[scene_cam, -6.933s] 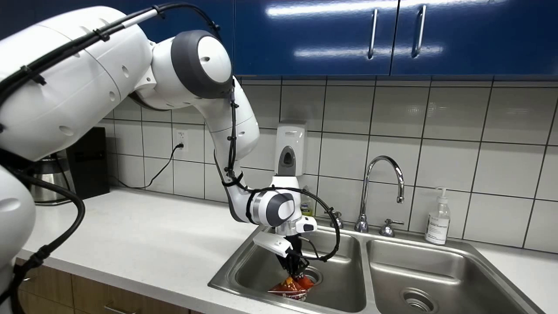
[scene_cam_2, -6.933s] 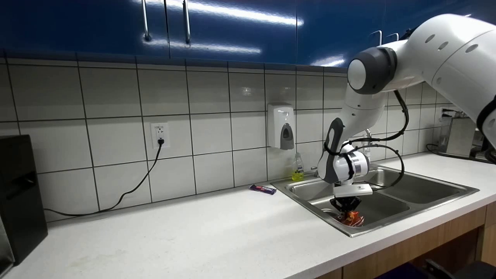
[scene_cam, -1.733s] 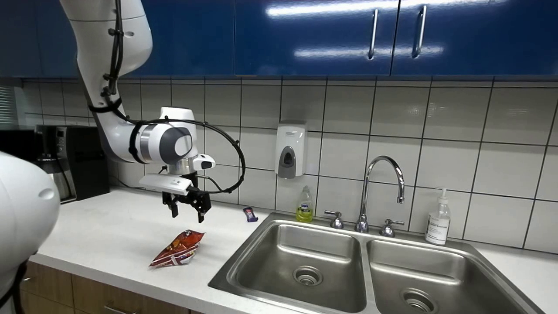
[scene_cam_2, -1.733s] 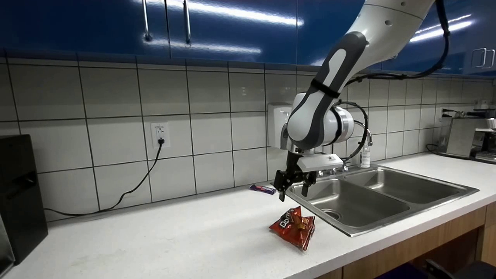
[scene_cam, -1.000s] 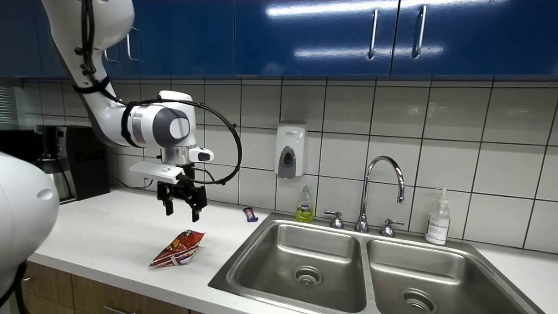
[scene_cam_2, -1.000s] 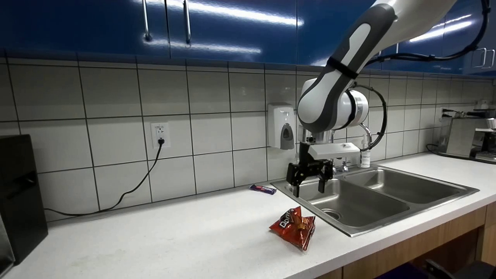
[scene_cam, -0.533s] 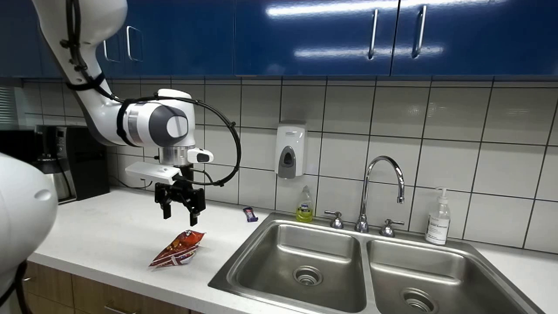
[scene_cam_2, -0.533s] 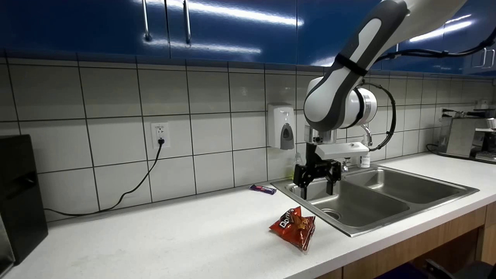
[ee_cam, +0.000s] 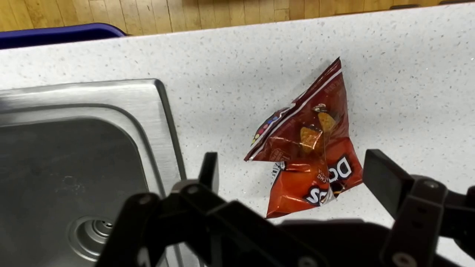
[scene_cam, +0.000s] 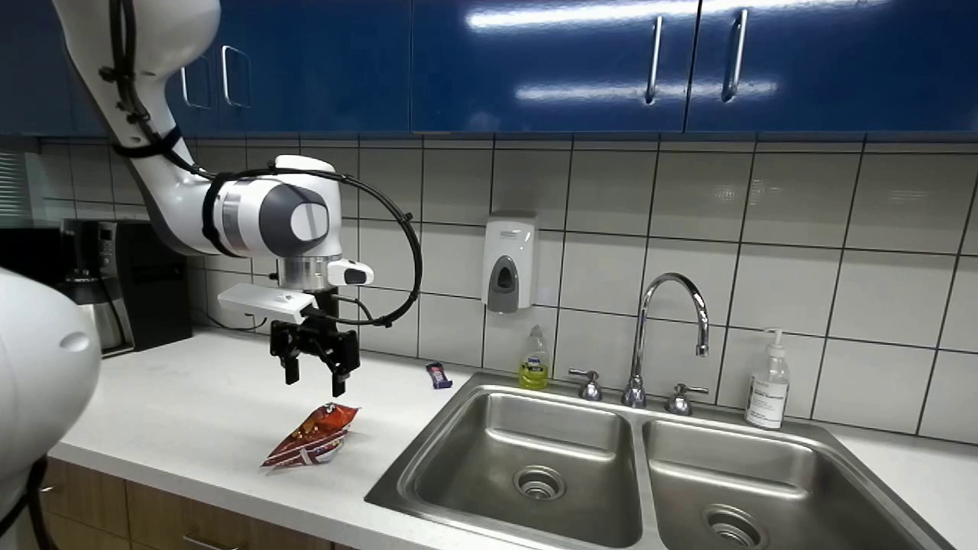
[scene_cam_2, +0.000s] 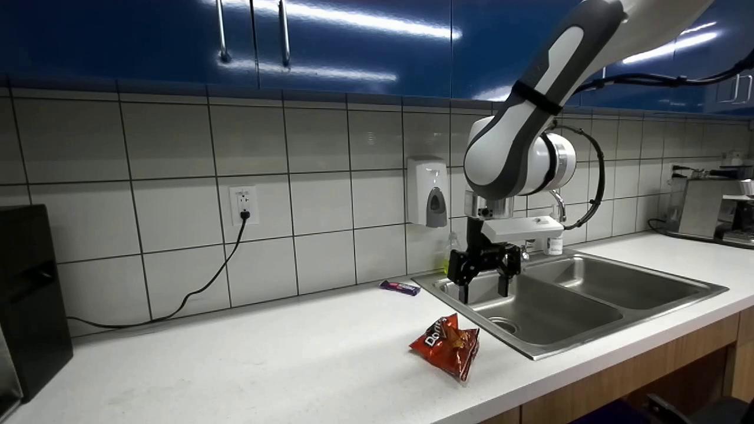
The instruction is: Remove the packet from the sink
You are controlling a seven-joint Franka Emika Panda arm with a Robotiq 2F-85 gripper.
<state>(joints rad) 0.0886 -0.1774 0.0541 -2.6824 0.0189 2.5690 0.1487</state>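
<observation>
- Doritos packet (scene_cam_2: 446,347) sits on the counter (scene_cam_2: 265,365), just beside the stainless-steel double-basin sink (scene_cam: 596,489), out of both basins!
- Tool (scene_cam: 315,380) hangs in the air, off the packet, jaws well apart, gripping nothing.
- So the removal itself looks complete: packet out and resting free.
- Left to do? Perhaps only drawing back; another grasp seems unneeded.

In both exterior views we see the packet (scene_cam: 312,438) on the worktop (scene_cam: 206,397), left of the sink (scene_cam: 596,481), and the pincer (scene_cam: 315,380) above.
</observation>
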